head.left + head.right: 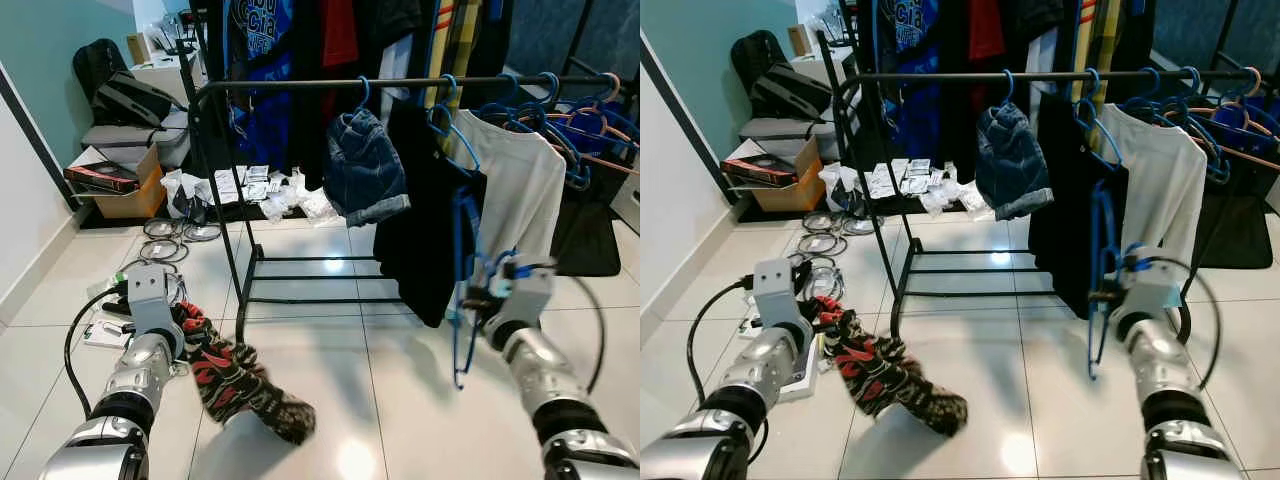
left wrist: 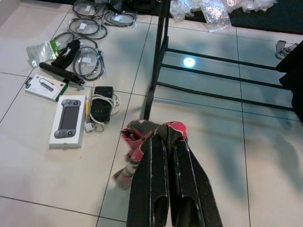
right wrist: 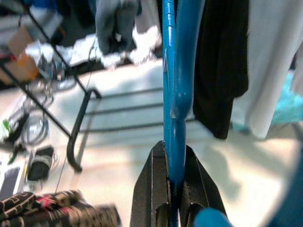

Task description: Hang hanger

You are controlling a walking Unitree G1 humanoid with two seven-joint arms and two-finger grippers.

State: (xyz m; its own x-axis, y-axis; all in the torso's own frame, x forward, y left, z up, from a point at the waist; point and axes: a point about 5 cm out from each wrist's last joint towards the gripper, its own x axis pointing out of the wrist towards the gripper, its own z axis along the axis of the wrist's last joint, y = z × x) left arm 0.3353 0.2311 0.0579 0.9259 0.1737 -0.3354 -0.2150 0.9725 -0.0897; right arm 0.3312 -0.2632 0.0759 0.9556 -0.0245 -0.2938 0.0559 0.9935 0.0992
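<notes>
Right gripper [image 3: 174, 196] clamped tight on blue hanger [image 1: 1098, 290], held upright below rack rail [image 1: 400, 84], beside black garment [image 1: 425, 225]. Left gripper [image 2: 169, 151] pinched on red-black patterned cloth [image 1: 240, 385], dangling above white tile floor [image 1: 330, 400]. Cardboard box [image 1: 125, 195] by teal wall, red-black item on top. Denim shorts [image 1: 365, 165], white shirt [image 1: 520, 190] on rail. Cables, packets strewn about floor.
</notes>
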